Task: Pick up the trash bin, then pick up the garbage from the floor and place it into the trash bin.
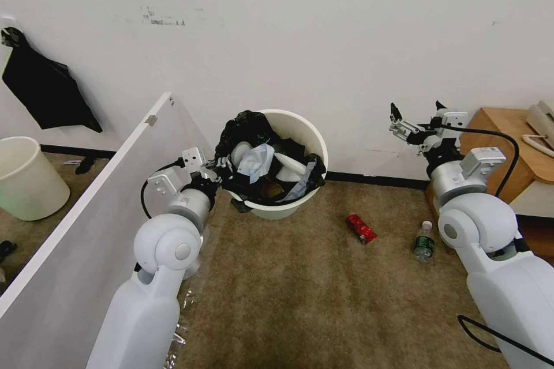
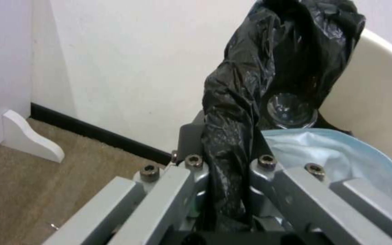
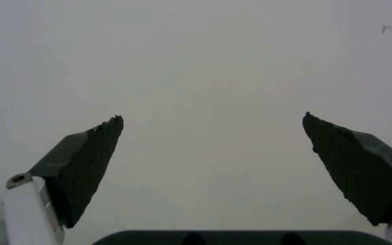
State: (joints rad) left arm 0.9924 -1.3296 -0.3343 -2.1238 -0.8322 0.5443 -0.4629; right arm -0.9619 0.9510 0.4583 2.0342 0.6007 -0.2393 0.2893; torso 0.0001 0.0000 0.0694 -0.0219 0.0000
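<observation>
The trash bin (image 1: 300,132) is white with a black bag (image 1: 245,127) over its rim. It is tilted toward me and my left gripper (image 1: 222,172) is shut on its left rim, pinching rim and black bag (image 2: 232,112) together between the fingers (image 2: 191,153). Inside lie a blue tissue (image 2: 337,153), a clear bottle (image 2: 291,110) and white items (image 1: 288,164). Garbage on the carpet: a red can (image 1: 361,228) and a small bottle (image 1: 424,241), both right of the bin. My right gripper (image 1: 416,109) is held up near the wall, open and empty, its gripper (image 3: 212,126) facing the bare wall.
A white partition board (image 1: 86,202) runs along my left arm, with its foot bracket (image 2: 32,139) on the carpet. Beyond it stand a cream bin (image 1: 29,179) and a black bag on the wall (image 1: 46,92). A wooden cabinet (image 1: 508,132) with a phone (image 1: 542,124) is at the right.
</observation>
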